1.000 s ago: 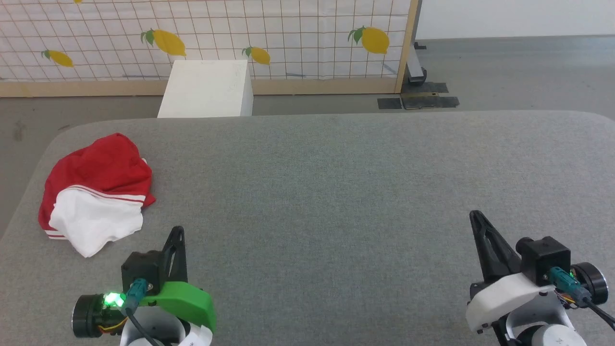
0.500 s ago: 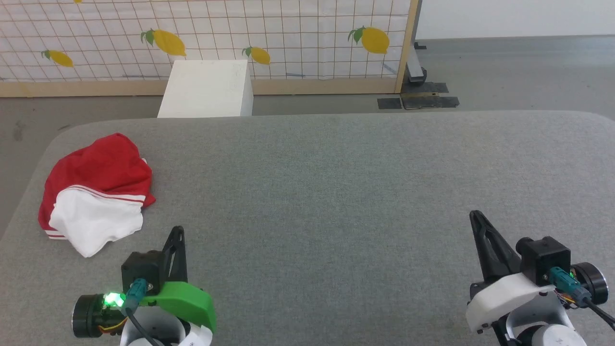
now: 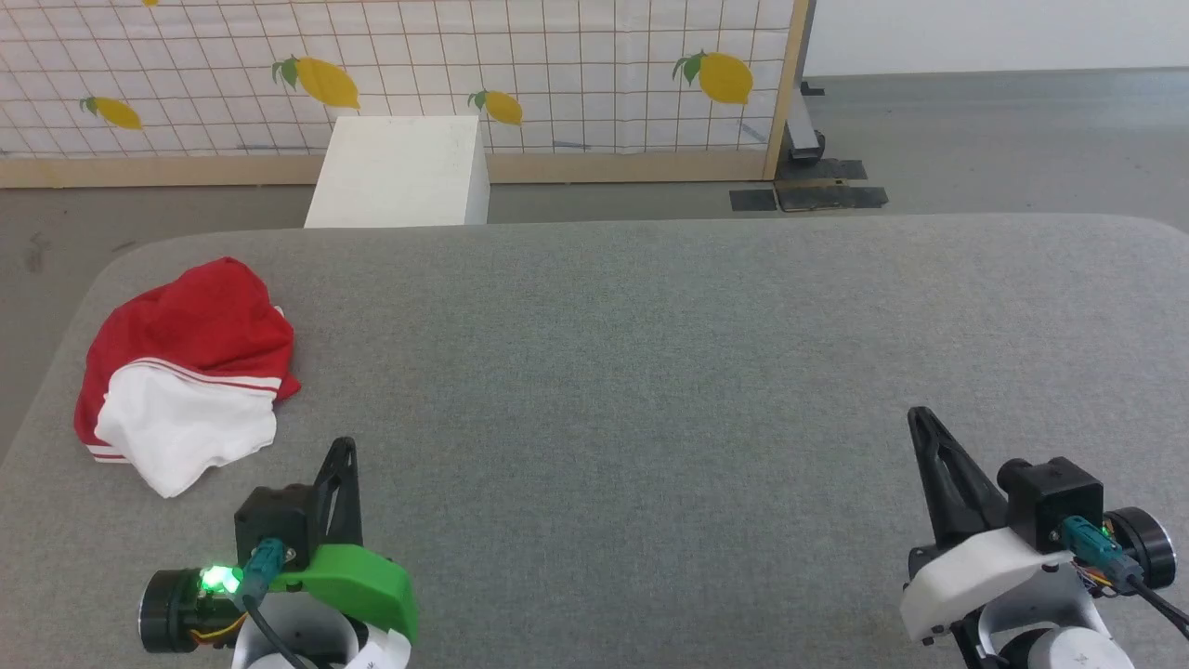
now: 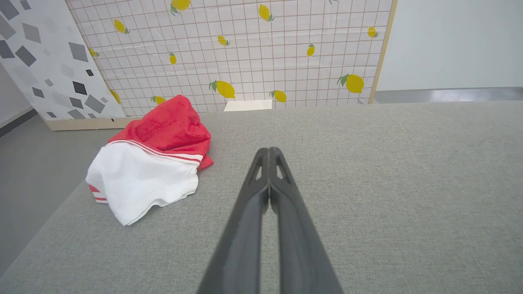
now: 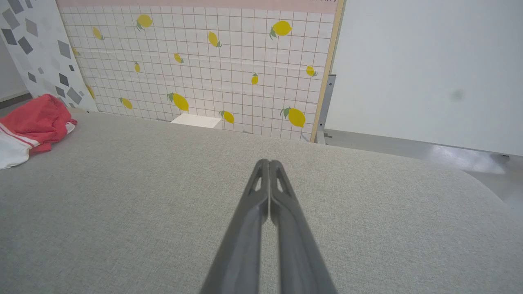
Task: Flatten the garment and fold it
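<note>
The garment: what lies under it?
The garment lies crumpled on the grey table, its white part draped over the red cloth. Anything beneath the heap is hidden.

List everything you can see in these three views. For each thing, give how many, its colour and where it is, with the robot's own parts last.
garment: one, red with a white red-striped sleeve, bunched on the table's left side near the far corner
table: one, grey fabric top, before the robot
box: one, white, on the floor beyond the table's far edge
lemon-print panel: one, white grid with yellow lemons, behind the box
speckled panel: one, pale with grey shapes, left of the lemon-print panel
floor: grey, around the table
left gripper: one, dark fingers on a green mount, shut, near left
right gripper: one, dark fingers on a white mount, shut, near right
</note>
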Robot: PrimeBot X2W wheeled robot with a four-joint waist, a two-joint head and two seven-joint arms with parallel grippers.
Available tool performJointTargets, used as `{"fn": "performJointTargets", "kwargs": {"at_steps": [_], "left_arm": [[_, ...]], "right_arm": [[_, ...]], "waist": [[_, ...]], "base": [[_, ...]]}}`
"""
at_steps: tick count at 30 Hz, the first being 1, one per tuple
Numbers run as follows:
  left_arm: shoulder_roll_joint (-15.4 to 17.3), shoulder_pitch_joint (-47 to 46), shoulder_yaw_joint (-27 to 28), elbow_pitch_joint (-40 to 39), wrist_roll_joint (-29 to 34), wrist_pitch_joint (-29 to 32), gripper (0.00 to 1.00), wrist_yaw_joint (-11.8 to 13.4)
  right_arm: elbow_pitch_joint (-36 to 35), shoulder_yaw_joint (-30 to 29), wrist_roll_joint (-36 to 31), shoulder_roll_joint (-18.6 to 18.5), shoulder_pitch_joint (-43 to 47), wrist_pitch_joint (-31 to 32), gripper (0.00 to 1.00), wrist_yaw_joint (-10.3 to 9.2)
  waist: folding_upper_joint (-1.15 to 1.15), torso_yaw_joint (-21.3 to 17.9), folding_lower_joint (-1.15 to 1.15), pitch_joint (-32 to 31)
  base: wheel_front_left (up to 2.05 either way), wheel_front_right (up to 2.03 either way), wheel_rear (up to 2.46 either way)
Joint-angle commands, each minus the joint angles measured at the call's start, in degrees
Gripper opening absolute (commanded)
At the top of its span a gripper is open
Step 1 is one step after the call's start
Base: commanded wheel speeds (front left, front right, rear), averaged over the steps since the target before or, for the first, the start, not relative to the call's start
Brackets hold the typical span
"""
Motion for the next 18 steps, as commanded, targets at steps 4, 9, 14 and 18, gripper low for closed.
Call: {"fn": "performJointTargets", "kwargs": {"at_steps": [4,9,14,18], "left_arm": [[-0.34,-1.01,0.29,-0.15,0.58,0.08,0.0,-0.05],[-0.34,-1.01,0.29,-0.15,0.58,0.08,0.0,-0.05],[-0.34,-1.01,0.29,-0.15,0.58,0.08,0.0,-0.05],[-0.34,-1.01,0.29,-0.15,0.58,0.08,0.0,-0.05]], "right_arm": [[-0.31,0.09,-0.36,0.14,-1.08,0.01,0.0,-0.08],[-0.31,0.09,-0.36,0.14,-1.08,0.01,0.0,-0.08],[-0.31,0.09,-0.36,0.14,-1.08,0.01,0.0,-0.08],[-0.31,0.09,-0.36,0.14,-1.08,0.01,0.0,-0.08]], "waist": [[0.0,0.0,0.0,0.0],[0.0,0.0,0.0,0.0],[0.0,0.0,0.0,0.0],[0.0,0.0,0.0,0.0]], "base": [[0.0,0.0,0.0],[0.0,0.0,0.0],[0.0,0.0,0.0],[0.0,0.0,0.0]]}}
